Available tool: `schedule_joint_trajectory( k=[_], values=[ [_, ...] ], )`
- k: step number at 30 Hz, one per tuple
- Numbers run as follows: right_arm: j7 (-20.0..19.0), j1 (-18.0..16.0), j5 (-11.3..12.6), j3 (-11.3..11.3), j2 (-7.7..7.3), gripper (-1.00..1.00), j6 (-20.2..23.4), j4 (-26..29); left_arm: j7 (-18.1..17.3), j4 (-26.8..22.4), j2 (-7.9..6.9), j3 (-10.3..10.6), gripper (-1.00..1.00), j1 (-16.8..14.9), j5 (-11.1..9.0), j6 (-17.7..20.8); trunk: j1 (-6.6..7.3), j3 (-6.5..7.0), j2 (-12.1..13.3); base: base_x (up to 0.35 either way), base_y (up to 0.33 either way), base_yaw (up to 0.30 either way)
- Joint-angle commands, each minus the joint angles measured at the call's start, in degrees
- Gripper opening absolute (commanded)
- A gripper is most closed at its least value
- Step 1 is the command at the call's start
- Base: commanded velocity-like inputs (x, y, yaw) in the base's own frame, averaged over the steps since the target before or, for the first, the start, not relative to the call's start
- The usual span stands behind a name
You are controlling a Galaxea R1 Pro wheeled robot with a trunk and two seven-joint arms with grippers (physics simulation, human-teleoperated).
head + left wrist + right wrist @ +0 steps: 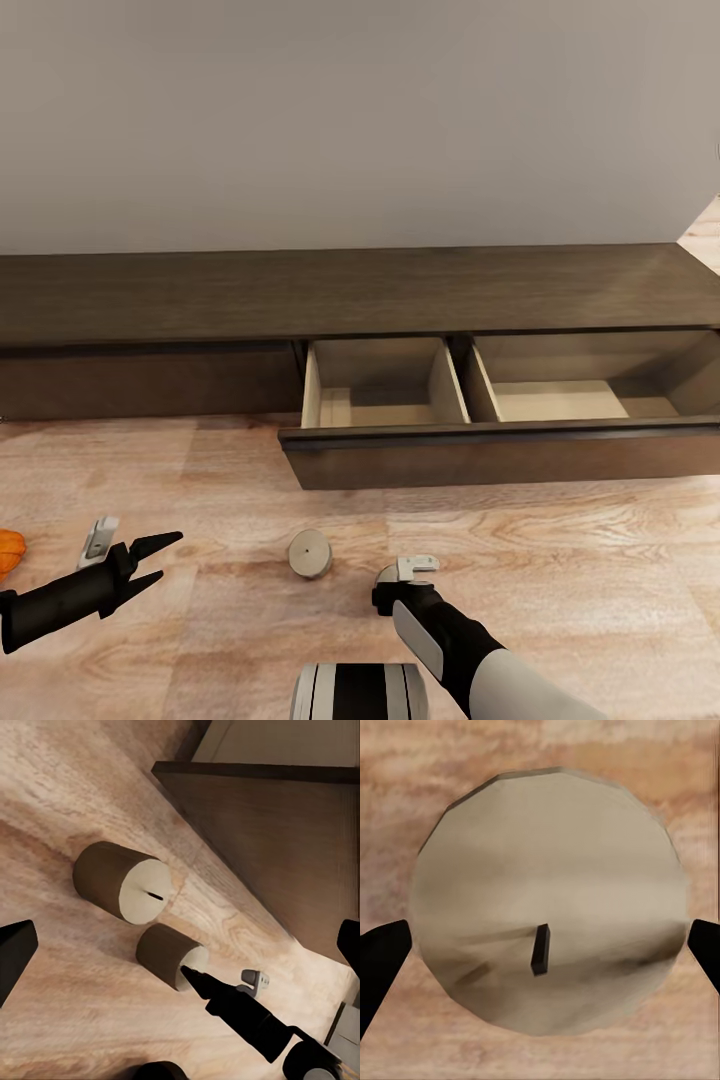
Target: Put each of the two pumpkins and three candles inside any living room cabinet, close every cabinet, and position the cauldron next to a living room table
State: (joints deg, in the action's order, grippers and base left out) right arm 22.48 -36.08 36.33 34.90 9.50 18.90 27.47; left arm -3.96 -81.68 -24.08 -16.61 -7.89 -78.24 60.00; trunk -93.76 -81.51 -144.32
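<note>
The right gripper [540, 945] hangs over a candle [547, 900] on the floor [560, 580], fingers spread either side — the left gripper [158, 560] open too; cabinet [350, 290] drawer pulled out.

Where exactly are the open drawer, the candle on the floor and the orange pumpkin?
open drawer [500, 455]: head view, dark front panel.
candle [310, 552]: head view, flat top.
pumpkin [8, 550]: head view, visible orange edge.

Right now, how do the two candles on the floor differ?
The free candle stands alone on the floor. The second candle sits directly under the right gripper, between its open fingers. The free candle is also nearer the left gripper. Both are upright, grey-beige, and outside the open drawer.
</note>
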Motion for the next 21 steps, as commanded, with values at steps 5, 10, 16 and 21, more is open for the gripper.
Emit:
schedule_joint_trajectory(
  k=[5,10,16,21],
  values=[
    [0.0,0.0,0.1,0.0,0.00,-1.00,0.0,0.0,0.0,0.0,0.00,0.0,1.00,0.0,0.0,0.0,0.02,0.23,0.0,0.000,0.000,0.000],
    [0.0,0.0,0.1,0.0,0.00,-1.00,0.0,0.0,0.0,0.0,0.00,0.0,1.00,0.0,0.0,0.0,0.15,1.34,0.1,0.000,0.000,0.000],
    [0.0,0.0,0.1,0.0,-0.13,-1.00,0.2,0.0,0.1,0.0,0.07,0.2,1.00,0.0,0.1,0.0,0.31,2.66,0.2,0.000,0.000,0.000],
    [0.0,-0.1,0.4,0.0,-0.75,-1.00,0.6,0.3,0.3,0.0,0.08,0.5,1.00,0.0,0.5,-0.1,0.43,3.77,0.2,0.000,0.000,0.000]
  ],
)
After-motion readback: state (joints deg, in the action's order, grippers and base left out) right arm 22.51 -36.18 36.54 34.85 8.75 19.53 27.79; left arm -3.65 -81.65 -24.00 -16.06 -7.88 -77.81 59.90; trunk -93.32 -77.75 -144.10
